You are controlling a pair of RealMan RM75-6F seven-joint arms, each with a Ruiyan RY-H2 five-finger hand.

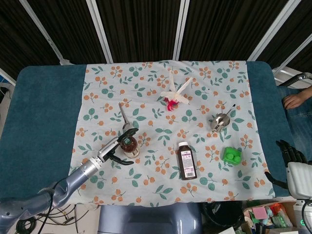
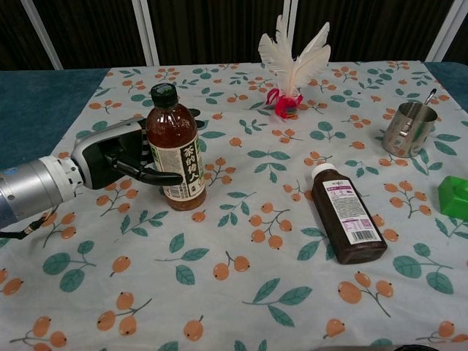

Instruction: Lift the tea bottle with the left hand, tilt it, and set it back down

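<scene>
The tea bottle (image 1: 129,145) (image 2: 174,150) is a clear bottle of brown tea with a dark cap and a white-green label. It stands upright on the floral cloth, left of centre. My left hand (image 1: 114,148) (image 2: 117,157) comes in from the left. Its fingers (image 2: 157,176) stand open on either side of the bottle. The bottle's base rests on the cloth. My right hand (image 1: 291,151) hangs off the table's right edge, fingers apart, holding nothing.
A dark brown bottle (image 1: 186,161) (image 2: 347,219) lies flat right of the tea bottle. A feather shuttlecock (image 1: 175,95) (image 2: 292,66) stands further back; a metal cup (image 1: 222,121) (image 2: 409,128) and a green block (image 1: 232,155) (image 2: 455,196) sit further right. A person's hand (image 1: 295,100) shows at the right edge.
</scene>
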